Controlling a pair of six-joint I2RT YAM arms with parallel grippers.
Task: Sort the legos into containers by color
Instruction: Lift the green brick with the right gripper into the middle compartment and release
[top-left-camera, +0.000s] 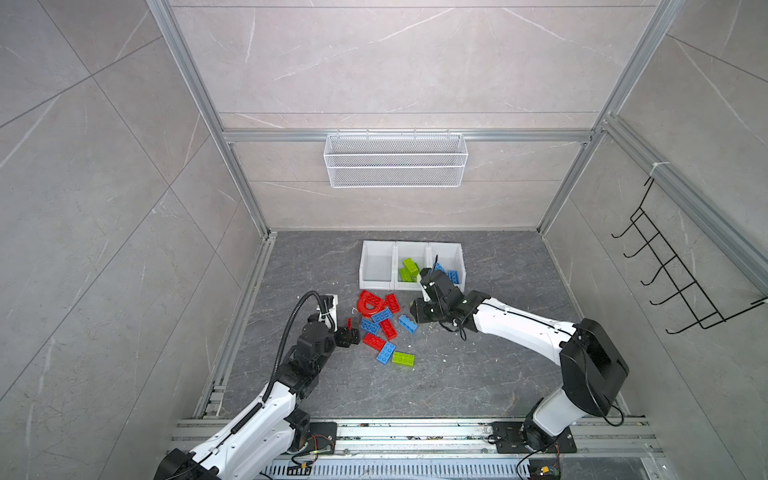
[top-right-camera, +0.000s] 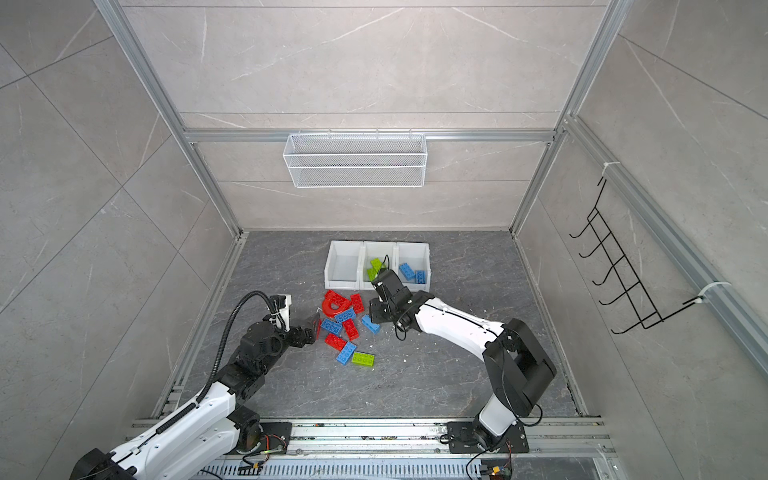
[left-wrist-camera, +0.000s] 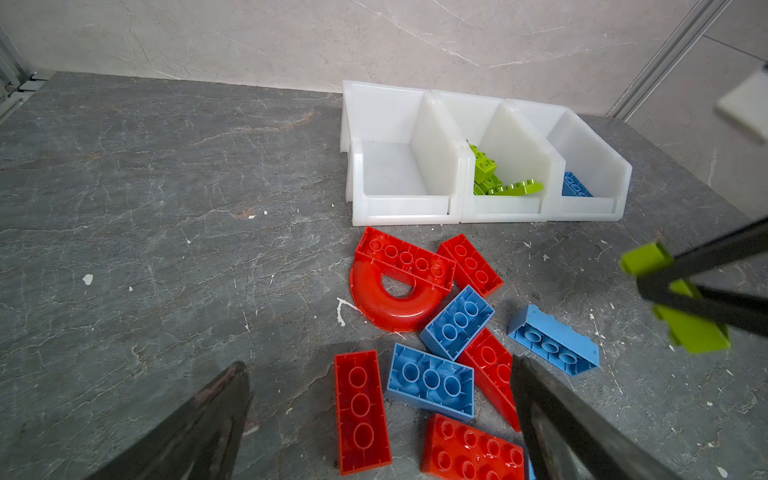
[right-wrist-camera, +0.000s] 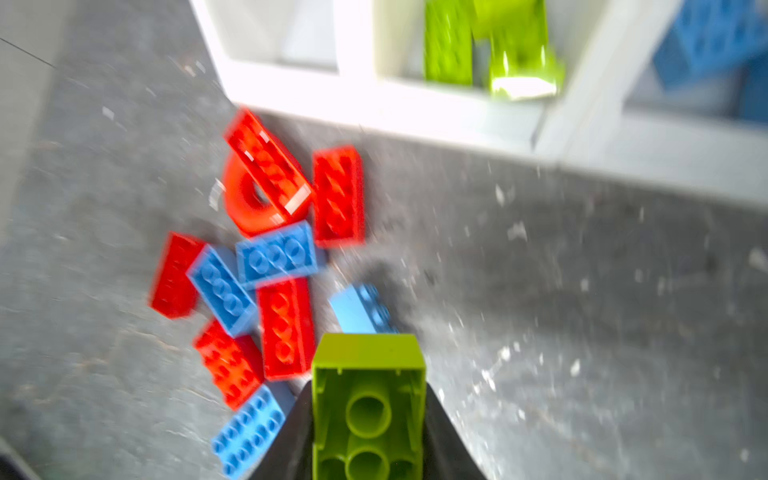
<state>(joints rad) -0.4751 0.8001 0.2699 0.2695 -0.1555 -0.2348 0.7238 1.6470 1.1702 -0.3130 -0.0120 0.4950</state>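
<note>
The containers (top-left-camera: 376, 266), three white bins joined in a row, stand ahead of both grippers. The middle one, straight ahead of the right gripper (right-wrist-camera: 368, 399), holds lime green bricks (left-wrist-camera: 494, 183), and the bin next to it holds blue bricks (left-wrist-camera: 575, 187). The loose legos (top-left-camera: 388, 328), mostly red and blue, lie heaped between the two grippers, with the red arch piece (left-wrist-camera: 386, 303) on the side toward the bins. The left gripper (left-wrist-camera: 380, 365) hangs over the heap's near edge with its jaws spread wide, a flat red brick (left-wrist-camera: 361, 411) between its fingers. The right gripper is clamped on a lime green brick (right-wrist-camera: 368, 361), held off the table.
</note>
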